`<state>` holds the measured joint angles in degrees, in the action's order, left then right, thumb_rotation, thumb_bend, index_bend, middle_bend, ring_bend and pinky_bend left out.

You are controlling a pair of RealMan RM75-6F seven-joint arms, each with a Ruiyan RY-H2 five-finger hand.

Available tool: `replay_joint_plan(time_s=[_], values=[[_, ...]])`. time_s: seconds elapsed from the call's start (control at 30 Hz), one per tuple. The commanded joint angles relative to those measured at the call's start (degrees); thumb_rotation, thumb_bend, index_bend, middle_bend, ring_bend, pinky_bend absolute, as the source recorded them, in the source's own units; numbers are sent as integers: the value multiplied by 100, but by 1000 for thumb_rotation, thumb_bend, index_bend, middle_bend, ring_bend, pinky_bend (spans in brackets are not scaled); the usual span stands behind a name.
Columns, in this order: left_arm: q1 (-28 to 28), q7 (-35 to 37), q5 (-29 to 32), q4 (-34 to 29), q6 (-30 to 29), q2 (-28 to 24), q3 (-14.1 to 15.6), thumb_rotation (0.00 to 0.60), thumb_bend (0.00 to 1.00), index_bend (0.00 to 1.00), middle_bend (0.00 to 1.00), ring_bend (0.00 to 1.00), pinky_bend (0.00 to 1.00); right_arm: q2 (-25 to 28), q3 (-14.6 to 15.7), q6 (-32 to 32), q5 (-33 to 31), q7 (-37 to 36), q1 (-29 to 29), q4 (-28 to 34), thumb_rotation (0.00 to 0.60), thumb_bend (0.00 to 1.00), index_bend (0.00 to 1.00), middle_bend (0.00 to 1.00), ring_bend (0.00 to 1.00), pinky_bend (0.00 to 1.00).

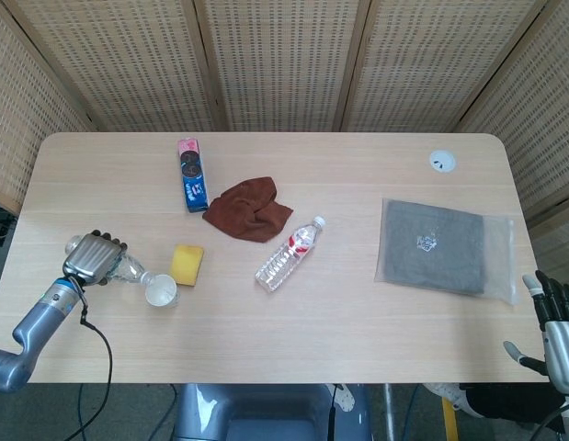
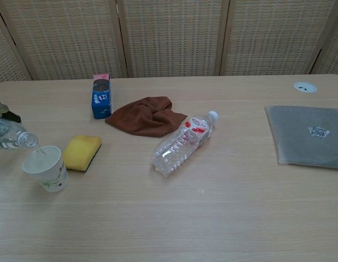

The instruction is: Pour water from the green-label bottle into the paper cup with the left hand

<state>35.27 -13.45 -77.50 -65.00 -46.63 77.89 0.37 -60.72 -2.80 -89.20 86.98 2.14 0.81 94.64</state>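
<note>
My left hand (image 1: 93, 258) grips a clear bottle (image 1: 130, 269) at the table's left side, tipped so its open neck points down at the white paper cup (image 1: 161, 291). In the chest view the bottle's neck (image 2: 16, 140) sits just above the cup's (image 2: 47, 169) rim and a thin stream of water runs into it; only a sliver of the hand (image 2: 0, 109) shows at the left edge. The bottle's label is hidden under the fingers. My right hand (image 1: 554, 329) hangs off the table's front right corner, fingers spread, holding nothing.
A yellow sponge (image 1: 187, 265) lies right beside the cup. Further right lie a red-label bottle (image 1: 289, 254) on its side, a brown cloth (image 1: 249, 209), a blue cookie pack (image 1: 191, 175) and a grey bagged item (image 1: 444, 246). A white grommet (image 1: 441, 161) sits far right.
</note>
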Motion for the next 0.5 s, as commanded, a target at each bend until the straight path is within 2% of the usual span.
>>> replay_joint_plan(time_s=[0.03,0.2,0.33,0.4,0.5], values=[[-27,235,-18,85,-8,-2,-7,600,530,551,452,311,377,-6,1,6,-1,12,-2,-3,600,0,0,0,0,0],[-84,675,-55,308,-1,-26,5,600,530,551,452,311,377,-22,1,34,-10,55,-15,4,600,0,0,0,0,0],[-132,1378,17,389,74,-56,-81,600,530,551,451,311,377,-32,6,44,-6,89,-20,10,600,0,0,0,0,0],[-148,1867,53,396,134,-76,-146,600,530,551,452,311,377,-39,13,48,3,106,-21,14,600,0,0,0,0,0],[-191,3095,63,358,209,-136,-303,600,531,551,451,311,377,-53,16,60,1,143,-26,19,600,0,0,0,0,0]])
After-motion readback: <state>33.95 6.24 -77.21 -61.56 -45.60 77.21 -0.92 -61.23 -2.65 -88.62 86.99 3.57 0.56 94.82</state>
